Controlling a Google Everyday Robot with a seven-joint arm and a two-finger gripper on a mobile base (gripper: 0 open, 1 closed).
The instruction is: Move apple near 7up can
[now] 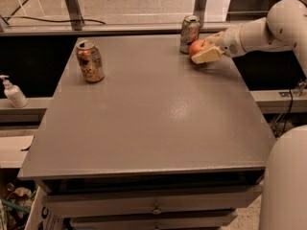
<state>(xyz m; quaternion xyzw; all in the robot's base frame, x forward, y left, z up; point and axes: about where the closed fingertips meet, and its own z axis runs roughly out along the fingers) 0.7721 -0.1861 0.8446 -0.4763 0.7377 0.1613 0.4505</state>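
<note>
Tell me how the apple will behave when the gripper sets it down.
Round, so the apple may roll on the flat table once released, perhaps into the 7up can beside it. It looks firm, so the gripper around it probably won't crush it.

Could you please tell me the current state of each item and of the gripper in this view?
apple: being released, right beside the 7up can, at the table's far right.
7up can: upright, standing free.
gripper: opening around the apple, at the table's far right edge.
orange-gold can: upright, far left of the table, untouched.
pump bottle: upright on the ledge to the left.
</note>
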